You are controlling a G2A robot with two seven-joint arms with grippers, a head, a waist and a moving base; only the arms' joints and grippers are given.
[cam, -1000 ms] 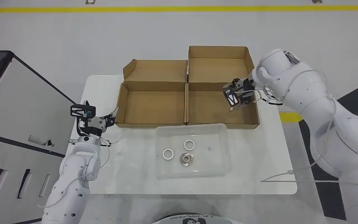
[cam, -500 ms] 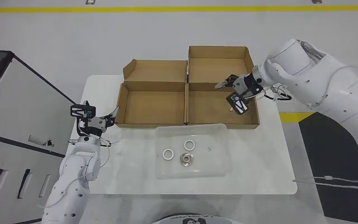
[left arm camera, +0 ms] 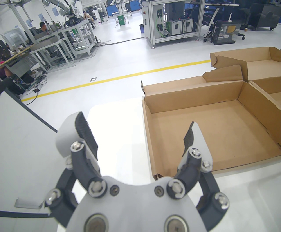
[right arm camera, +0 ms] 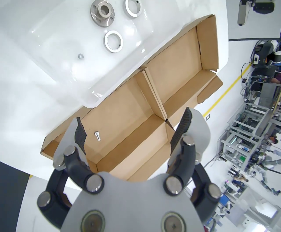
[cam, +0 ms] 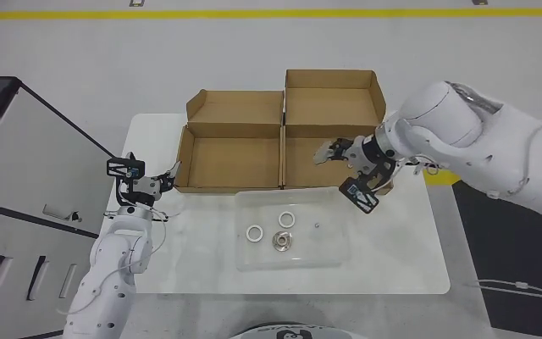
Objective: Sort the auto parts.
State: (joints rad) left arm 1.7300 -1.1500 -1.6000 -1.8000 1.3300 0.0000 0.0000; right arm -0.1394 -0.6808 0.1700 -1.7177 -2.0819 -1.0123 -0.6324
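A clear plastic tray [cam: 332, 200] at the table's front holds two white rings [cam: 253, 232] [cam: 287, 219], a metal flange [cam: 282, 241] and a tiny screw [cam: 316, 225]. In the right wrist view the flange [right arm camera: 102, 12], the rings [right arm camera: 113, 41] [right arm camera: 132, 7] and the screw [right arm camera: 80, 56] show in the tray. A small silver bolt [right arm camera: 97, 135] lies on the right cardboard box's floor [right arm camera: 123, 114]. My right gripper [cam: 332, 151] [right arm camera: 132, 118] hangs open and empty over that box [cam: 305, 165], near its front wall. My left gripper [cam: 169, 174] [left arm camera: 136, 120] stands open and empty beside the left box [cam: 229, 161] [left arm camera: 197, 131].
Both boxes have their lids folded back toward the far edge of the table [cam: 144, 136]. White tabletop lies bare on either side of the tray. A dark-framed panel [cam: 51, 127] stands off the table's left side.
My right arm swung from the right box's right end toward its front wall by the tray, the gripper now pointing left. The left arm kept still.
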